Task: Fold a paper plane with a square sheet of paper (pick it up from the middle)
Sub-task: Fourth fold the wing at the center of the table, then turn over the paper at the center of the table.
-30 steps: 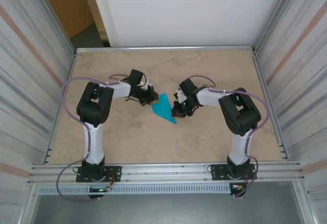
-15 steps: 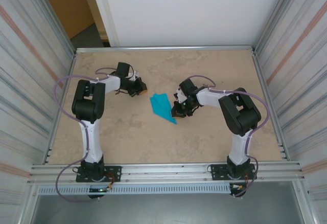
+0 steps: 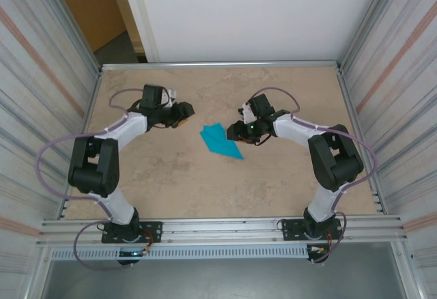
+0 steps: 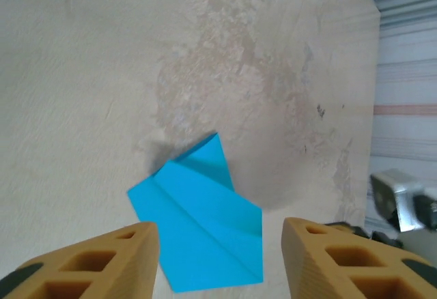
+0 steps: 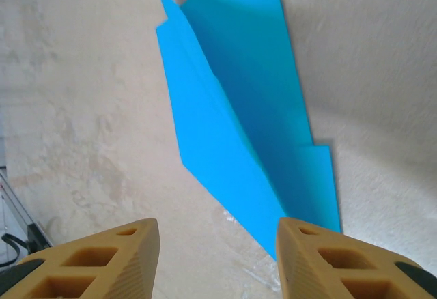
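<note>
The left gripper (image 4: 220, 234) has its jaws spread wide with nothing between them. Its two tan fingers (image 4: 102, 261) stand at the bottom of the left wrist view, one on either side of the paper plane (image 4: 198, 210). The plane lies on the table beyond them and touches neither finger.

The right gripper (image 5: 218, 234) is parted in the same way and empty. In its wrist view the tan fingertips (image 5: 109, 251) frame the lower end of the paper plane (image 5: 239, 108), with bare table between the paper and the left pad only.

From above, the left gripper (image 3: 181, 112) hangs over the far-left part of the table (image 3: 171, 176), apart from the plane. The right gripper (image 3: 237, 131) sits just beside the plane's right edge.

The paper plane (image 3: 220, 140) rests on the beige, marbled surface at about the middle of the table, between the two grippers. It is a teal-blue folded shape with a long straight crease. Its wide end faces far and left, and its narrow tip points near and right. The wrist views show layered flaps along the crease, and a soft shadow falls on the table next to the paper.

Each arm reaches inward from its base at the near edge, the left from the left side and the right from the right.
</note>
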Available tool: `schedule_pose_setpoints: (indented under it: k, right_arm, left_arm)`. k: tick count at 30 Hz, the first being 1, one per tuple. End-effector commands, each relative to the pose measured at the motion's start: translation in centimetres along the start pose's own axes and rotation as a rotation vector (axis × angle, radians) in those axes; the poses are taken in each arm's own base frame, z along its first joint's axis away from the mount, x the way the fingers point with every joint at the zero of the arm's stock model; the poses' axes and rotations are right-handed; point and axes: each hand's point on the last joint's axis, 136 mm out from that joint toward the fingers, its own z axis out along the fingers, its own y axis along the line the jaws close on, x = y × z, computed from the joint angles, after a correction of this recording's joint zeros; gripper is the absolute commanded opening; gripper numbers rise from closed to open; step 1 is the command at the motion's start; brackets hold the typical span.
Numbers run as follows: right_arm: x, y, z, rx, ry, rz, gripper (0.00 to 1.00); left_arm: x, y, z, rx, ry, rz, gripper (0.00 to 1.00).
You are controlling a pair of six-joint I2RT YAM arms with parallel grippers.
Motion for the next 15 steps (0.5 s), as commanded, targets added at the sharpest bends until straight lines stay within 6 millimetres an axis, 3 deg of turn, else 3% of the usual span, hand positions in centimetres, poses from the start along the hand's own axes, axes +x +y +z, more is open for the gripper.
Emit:
schedule_pose_setpoints:
  k: [1,4,9,15]
  right_arm:
    - [-0.8,-0.5,-0.4,-0.006,-0.002,-0.051,0.48]
    - [-1.2,-0.4,-0.5,-0.028,0.014,-0.113,0.49]
    - [-0.5,0.1,1.0,-0.056,0.133,-0.203,0.47]
    - [-0.4,-0.2,2.7,-0.078,0.188,-0.223,0.41]
  left_arm:
    - [1.5,1.5,-0.4,-0.025,-0.035,-0.061,0.55]
    - [2.6,2.1,-0.7,-0.014,-0.051,-0.089,0.59]
    - [3.7,2.2,-0.5,-0.007,-0.048,-0.095,0.68]
    - [3.9,1.7,-0.6,0.001,-0.07,-0.07,0.82]
